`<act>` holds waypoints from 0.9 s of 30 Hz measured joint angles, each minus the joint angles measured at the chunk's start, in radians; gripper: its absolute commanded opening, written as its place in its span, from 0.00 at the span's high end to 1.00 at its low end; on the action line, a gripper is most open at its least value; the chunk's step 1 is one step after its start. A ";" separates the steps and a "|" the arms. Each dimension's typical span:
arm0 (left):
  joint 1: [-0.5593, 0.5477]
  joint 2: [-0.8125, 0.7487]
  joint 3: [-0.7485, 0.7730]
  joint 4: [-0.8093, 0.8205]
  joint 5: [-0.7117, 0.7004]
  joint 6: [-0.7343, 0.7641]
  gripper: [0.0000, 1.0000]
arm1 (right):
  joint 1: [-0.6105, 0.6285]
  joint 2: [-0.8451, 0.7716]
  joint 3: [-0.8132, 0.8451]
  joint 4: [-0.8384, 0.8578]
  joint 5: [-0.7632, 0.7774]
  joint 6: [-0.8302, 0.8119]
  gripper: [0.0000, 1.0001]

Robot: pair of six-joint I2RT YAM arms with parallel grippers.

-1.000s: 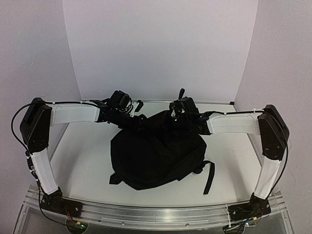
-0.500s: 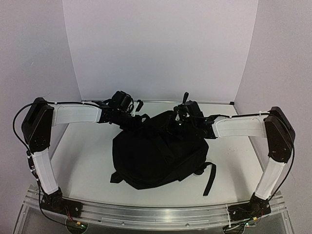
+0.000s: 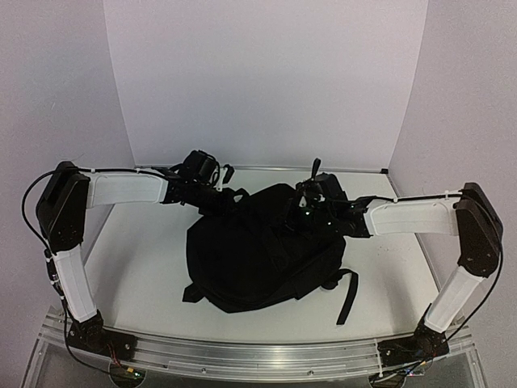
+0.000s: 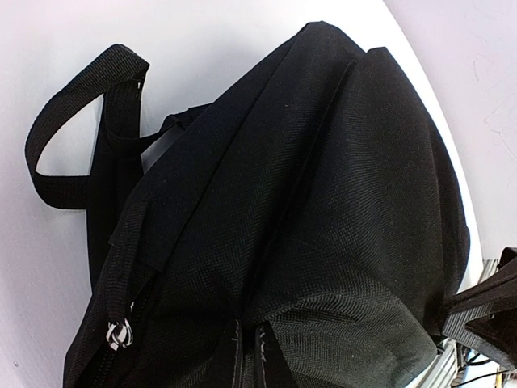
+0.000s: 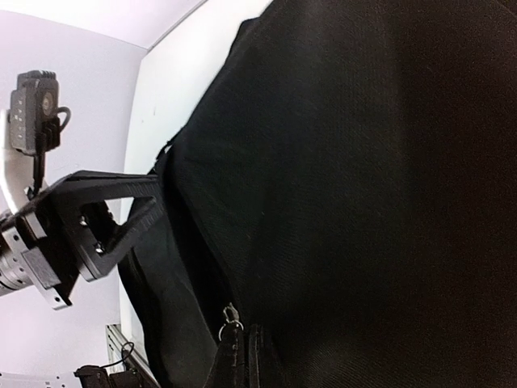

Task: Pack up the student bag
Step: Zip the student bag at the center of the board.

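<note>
1 student bag point(image 3: 258, 250), lying flat, top far

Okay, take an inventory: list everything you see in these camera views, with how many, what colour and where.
student bag: one, black, lying in the middle of the table between the two arms
shoulder strap: one clearly seen, black, trailing off the bag's near right corner
carry loop: one, black, at the bag's top end, lying on the table
zipper pulls: at least one, silver, along the bag's zipper line
table: one, white, under the bag
rail: one, silver, along the near edge
left gripper: one, black, closed on the bag's far left edge
right gripper: one, black, on the bag's far right top, seemingly closed on it
</note>
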 measured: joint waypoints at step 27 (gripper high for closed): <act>0.056 0.006 0.000 0.008 0.055 -0.026 1.00 | 0.006 -0.128 -0.157 -0.046 0.001 0.002 1.00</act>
